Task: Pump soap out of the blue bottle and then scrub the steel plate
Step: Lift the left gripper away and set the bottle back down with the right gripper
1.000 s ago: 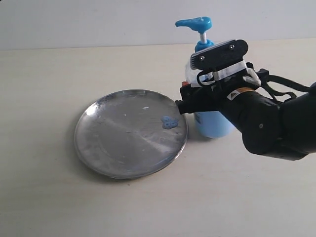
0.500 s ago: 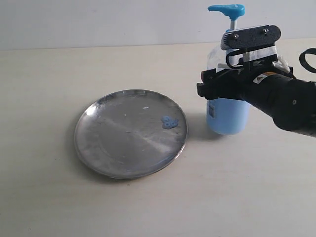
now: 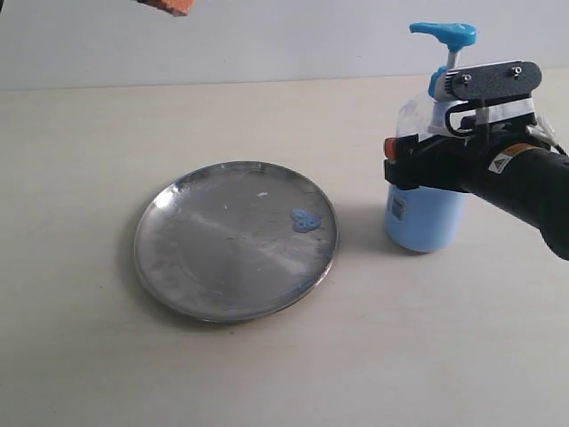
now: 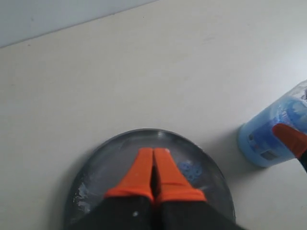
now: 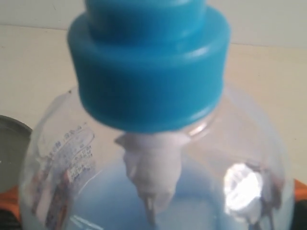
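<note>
We saw the right claw (image 3: 425, 162) grasping the blue bottle (image 3: 425, 221) high between its fingers, where a hasty release could topple it.

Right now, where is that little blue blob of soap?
In the exterior view the soap blob lies on the steel plate, close to its right rim, on the side facing the blue bottle.

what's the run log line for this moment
right tool: shut on clear blue-headed pump bottle | left tool: shut, over round steel plate | pale blue soap blob: on plate
</note>
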